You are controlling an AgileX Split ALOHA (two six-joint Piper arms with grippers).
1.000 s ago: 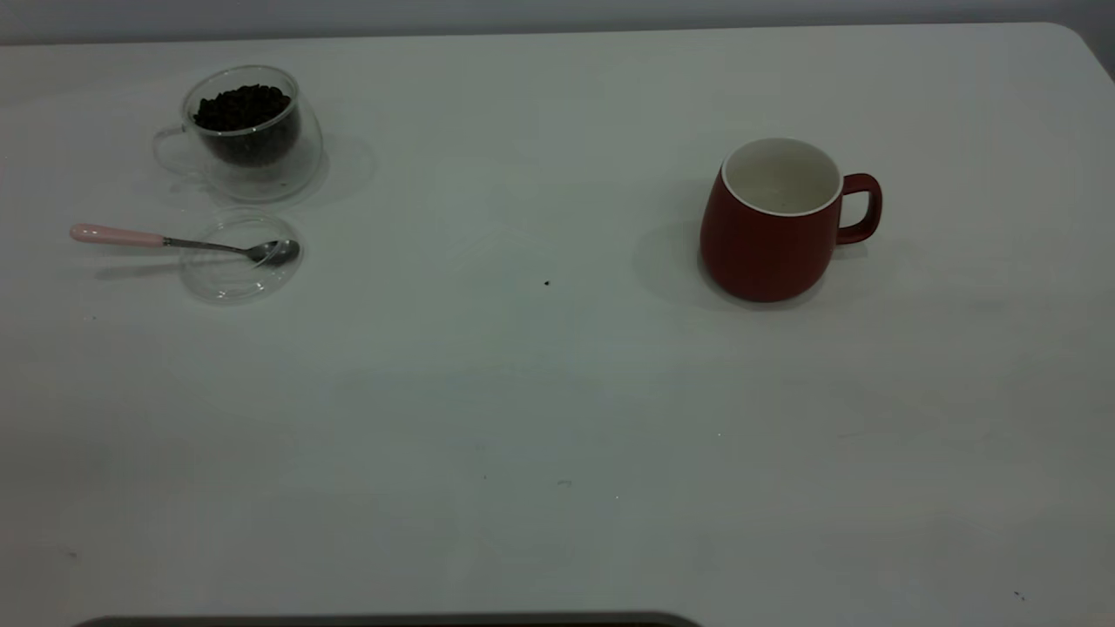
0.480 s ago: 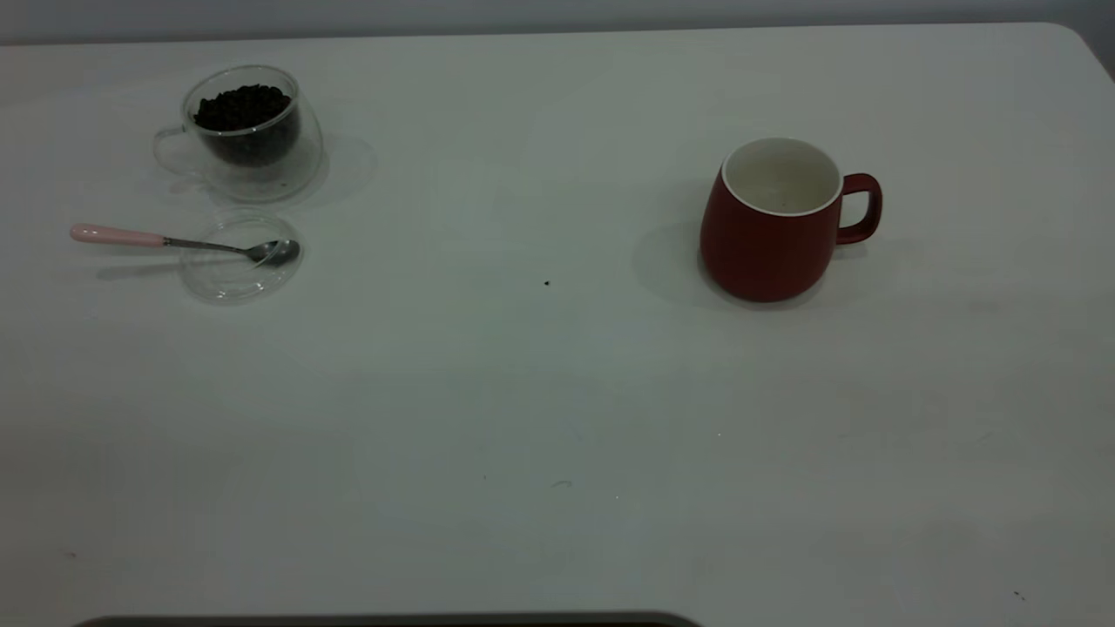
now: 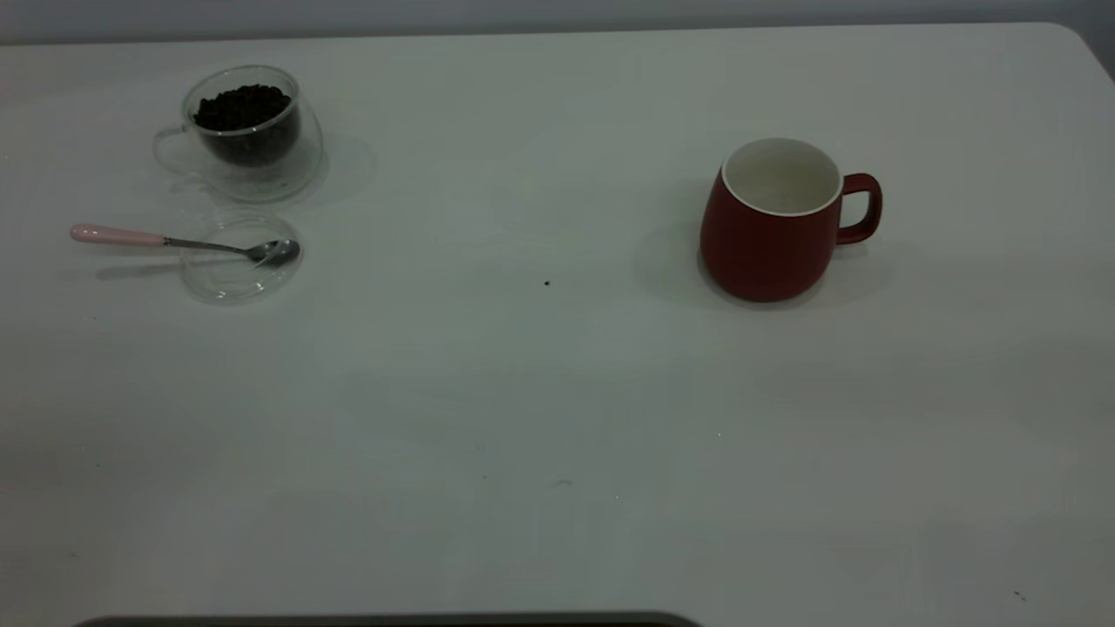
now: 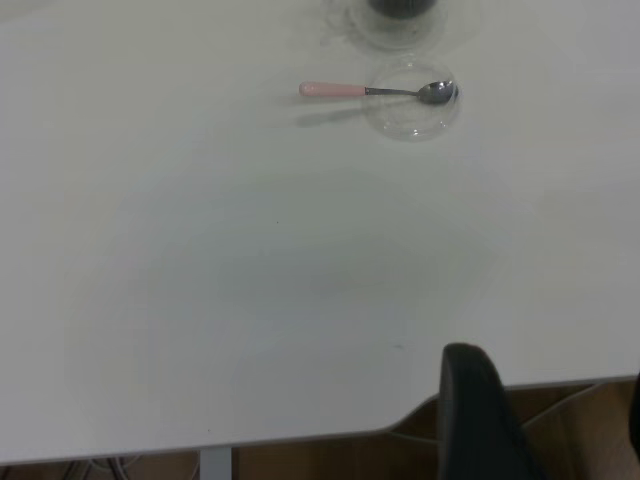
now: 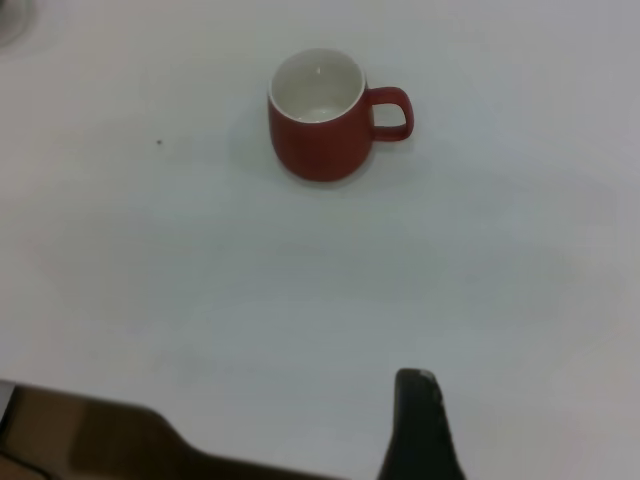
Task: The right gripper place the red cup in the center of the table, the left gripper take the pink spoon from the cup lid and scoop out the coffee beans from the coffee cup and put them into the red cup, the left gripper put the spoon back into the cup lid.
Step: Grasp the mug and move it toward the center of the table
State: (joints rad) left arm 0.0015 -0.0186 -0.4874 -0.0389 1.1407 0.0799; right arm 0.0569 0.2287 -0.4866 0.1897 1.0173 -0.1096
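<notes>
The red cup [image 3: 766, 235] stands upright and empty on the right half of the table [image 3: 523, 392], handle to the right; it also shows in the right wrist view [image 5: 320, 130]. The coffee cup [image 3: 248, 135] holds coffee beans [image 3: 241, 106] at the far left. In front of it the pink spoon [image 3: 174, 241] lies with its bowl in the cup lid [image 3: 239, 266]; both show in the left wrist view, the spoon [image 4: 370, 90] and the lid [image 4: 412, 105]. My left gripper [image 4: 553, 400] is open, beyond the table's near edge. My right gripper [image 5: 500, 430] is open over the near table edge, far from the red cup.
A small dark speck [image 3: 547, 282] lies near the table's middle. The table's rounded corner [image 3: 1080, 39] is at the far right. A dark strip [image 3: 392, 620] runs along the near edge. Brown cardboard [image 4: 580, 420] shows below the table edge in the left wrist view.
</notes>
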